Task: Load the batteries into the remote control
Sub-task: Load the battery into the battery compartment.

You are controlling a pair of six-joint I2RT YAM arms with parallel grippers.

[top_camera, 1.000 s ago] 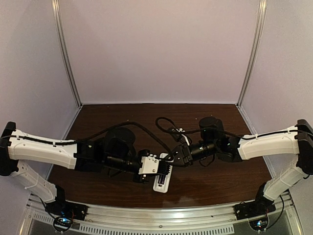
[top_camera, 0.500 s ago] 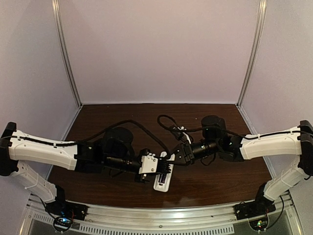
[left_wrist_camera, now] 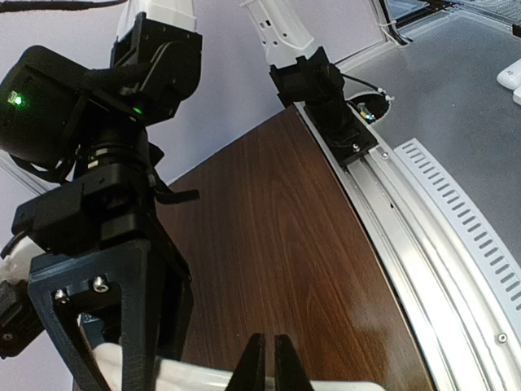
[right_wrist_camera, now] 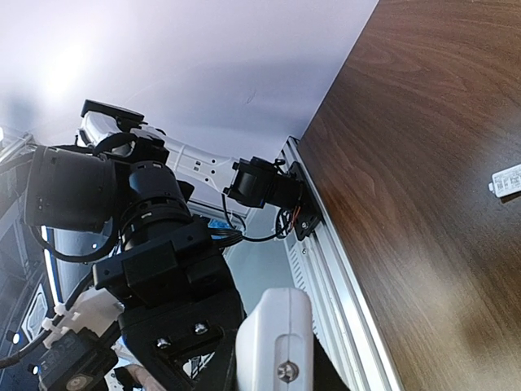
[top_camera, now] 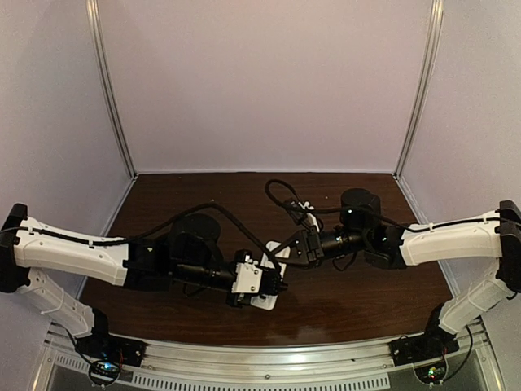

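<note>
The white remote control [top_camera: 274, 254] hangs tilted above the middle of the table, between the two arms. My right gripper [top_camera: 286, 254] is shut on one end of it. In the right wrist view that rounded white end with a screw [right_wrist_camera: 275, 342] fills the space between the jaws. My left gripper [top_camera: 277, 287] comes in from the left. Its fingertips [left_wrist_camera: 269, 368] are shut, almost touching each other, right at the remote's white edge [left_wrist_camera: 187, 377], and nothing shows between them. The batteries are out of view.
A small plain white cover piece [right_wrist_camera: 509, 180] lies flat on the brown table [top_camera: 358, 309]. The aluminium rail [top_camera: 269, 358] with both arm bases runs along the near edge. Grey walls enclose the back and both sides. A black cable [top_camera: 281, 199] loops over the table's centre.
The remote has left the table: my right gripper moved upward with it, tilting it. My left gripper barely moved, staying shut.
</note>
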